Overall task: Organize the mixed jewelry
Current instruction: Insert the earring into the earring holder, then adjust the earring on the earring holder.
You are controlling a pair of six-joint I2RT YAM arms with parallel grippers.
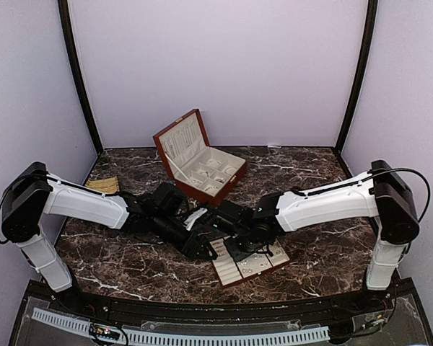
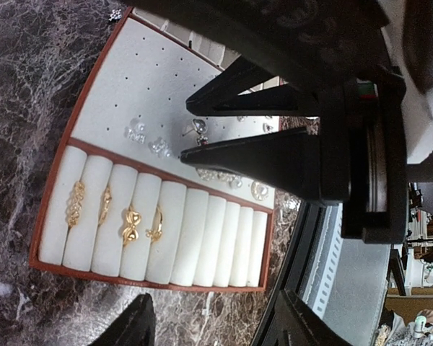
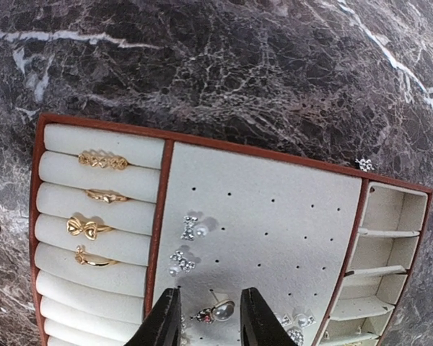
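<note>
The cream slotted tray (image 3: pixel 274 194) lies on the marble, also in the top view (image 1: pixel 234 274). Gold rings (image 3: pixel 102 160) sit in its roll slots. Small silvery pearl earrings (image 3: pixel 190 228) rest on its perforated pad. My right gripper (image 3: pixel 211 321) is open, its fingers either side of a pearl stud earring (image 3: pixel 220 311) lying on the pad, not touching it. It also shows in the left wrist view (image 2: pixel 185 131). My left gripper (image 2: pixel 213 328) is open and empty over the marble just off the tray's ring end. One tiny silvery piece (image 3: pixel 364 164) lies loose on the marble beside the tray.
The red-brown wooden box (image 1: pixel 202 162) stands open behind the tray, its cream compartments facing up. A tan flat object (image 1: pixel 102 185) lies at the back left. Both arms come close together at the tray. The table's front edge (image 2: pixel 303 238) is next to the tray.
</note>
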